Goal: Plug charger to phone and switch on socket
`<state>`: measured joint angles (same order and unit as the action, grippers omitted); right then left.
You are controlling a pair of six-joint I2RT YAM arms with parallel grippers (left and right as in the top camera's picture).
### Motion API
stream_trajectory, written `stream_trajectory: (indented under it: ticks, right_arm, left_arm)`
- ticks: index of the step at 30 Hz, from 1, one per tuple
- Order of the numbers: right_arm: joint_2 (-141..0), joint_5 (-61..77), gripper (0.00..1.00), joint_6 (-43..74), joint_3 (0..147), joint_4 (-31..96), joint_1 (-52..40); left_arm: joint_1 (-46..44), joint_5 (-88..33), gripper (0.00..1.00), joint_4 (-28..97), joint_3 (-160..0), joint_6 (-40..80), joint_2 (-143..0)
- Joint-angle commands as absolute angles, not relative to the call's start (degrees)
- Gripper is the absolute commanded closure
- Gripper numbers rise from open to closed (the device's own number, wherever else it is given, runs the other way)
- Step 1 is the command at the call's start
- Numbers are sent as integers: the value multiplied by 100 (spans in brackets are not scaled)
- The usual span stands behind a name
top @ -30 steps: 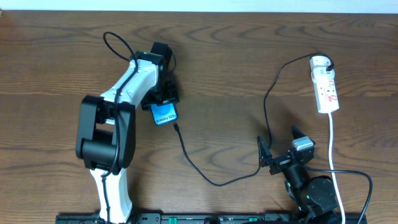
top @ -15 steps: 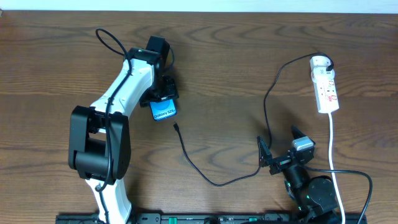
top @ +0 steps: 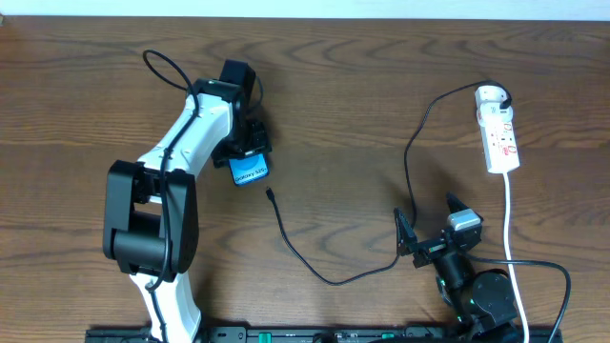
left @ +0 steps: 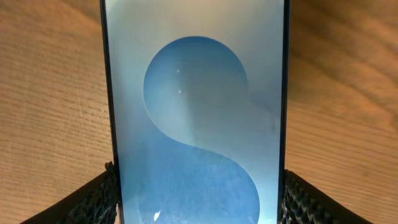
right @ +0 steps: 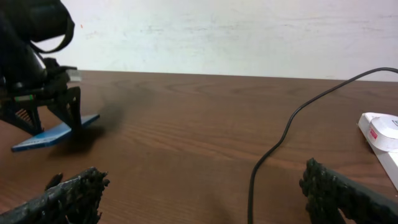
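Observation:
The phone (top: 251, 171) with its bright blue screen is held by my left gripper (top: 246, 151), tilted with one end raised off the table; it fills the left wrist view (left: 196, 112) and shows at far left in the right wrist view (right: 56, 132). The charger cable (top: 315, 272) runs from the socket across the table, and its connector tip (top: 271, 195) lies just below the phone, apart from it. The white socket (top: 498, 133) lies at the far right. My right gripper (top: 426, 229) is open and empty, with the cable (right: 273, 149) on the table below it.
The socket's thick white cord (top: 508, 219) runs down the right side towards the table's front edge. A white wall stands behind the table in the right wrist view.
My left gripper has moved the phone a little up, away from the connector tip. The right arm has not moved.

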<state>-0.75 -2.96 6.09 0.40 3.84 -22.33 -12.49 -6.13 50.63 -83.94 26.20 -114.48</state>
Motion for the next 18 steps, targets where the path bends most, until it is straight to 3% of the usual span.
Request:
stream_trajectory:
  ticks: [1,18]
  right_arm:
    - [-75,-303,1,679,32,405,-2206]
    - [-75,-303,1,679,32,405,-2206]
  left_arm:
    - [-1227,-646,30,5026,-8372,2709,-11692]
    - [-1229,-648,29,4663,-8066,2755,-11799]
